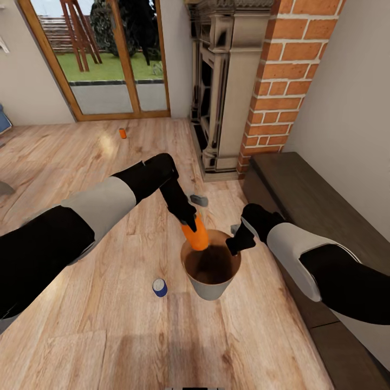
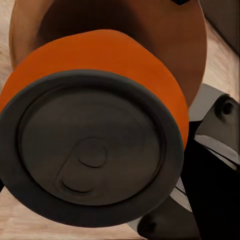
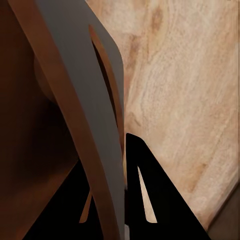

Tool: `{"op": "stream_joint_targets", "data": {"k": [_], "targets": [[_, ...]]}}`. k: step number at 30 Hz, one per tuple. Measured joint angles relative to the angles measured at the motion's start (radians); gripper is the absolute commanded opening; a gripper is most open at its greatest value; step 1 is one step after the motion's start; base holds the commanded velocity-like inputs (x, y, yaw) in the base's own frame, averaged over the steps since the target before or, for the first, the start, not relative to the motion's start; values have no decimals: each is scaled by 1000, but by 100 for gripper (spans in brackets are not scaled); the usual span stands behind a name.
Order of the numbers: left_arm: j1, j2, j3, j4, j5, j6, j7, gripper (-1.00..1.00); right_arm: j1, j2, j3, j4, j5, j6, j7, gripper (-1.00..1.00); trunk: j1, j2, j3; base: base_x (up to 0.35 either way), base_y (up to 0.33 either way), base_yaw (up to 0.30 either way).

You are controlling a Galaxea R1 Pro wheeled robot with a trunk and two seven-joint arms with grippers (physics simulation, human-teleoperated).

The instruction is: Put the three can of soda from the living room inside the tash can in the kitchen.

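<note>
My left gripper is shut on an orange can of soda, held tilted over the far-left rim of the tash can. In the left wrist view the can's dark end faces the camera, with the bin's brown inside behind it. My right gripper is shut on the bin's right rim; its fingers straddle the bin wall. A second can stands on the floor just left of the bin. A third can lies far off near the glass doors.
The bin stands on pale wood floor. A brick fireplace with a stone surround rises ahead, and a dark low bench runs along the right wall. Wood-framed glass doors are at the back left.
</note>
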Motion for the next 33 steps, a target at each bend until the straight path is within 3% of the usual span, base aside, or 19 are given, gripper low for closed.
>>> {"op": "stream_joint_targets", "data": {"k": [4,9,13,17,33], "targets": [[32,0,0,-29,-1,0,0,-100,0,3,10,-11,14,-3,-2,-100,0,0,0,0,0,0],[42,-2,0,-56,0,0,0,-100,0,6,-2,-15,-3,1,-1,-100,0,0,0,0,0,0],[107,-5,-1,-83,-10,0,2,-100,0,12,8,-16,11,-2,-2,-100,0,0,0,0,0,0],[132,-6,-1,-97,-23,0,10,-100,0,21,4,-16,6,-1,-2,-100,0,0,0,0,0,0],[222,-7,1,-103,-22,0,162,-100,0,45,-3,-41,-1,0,-1,-100,0,0,0,0,0,0]]}}
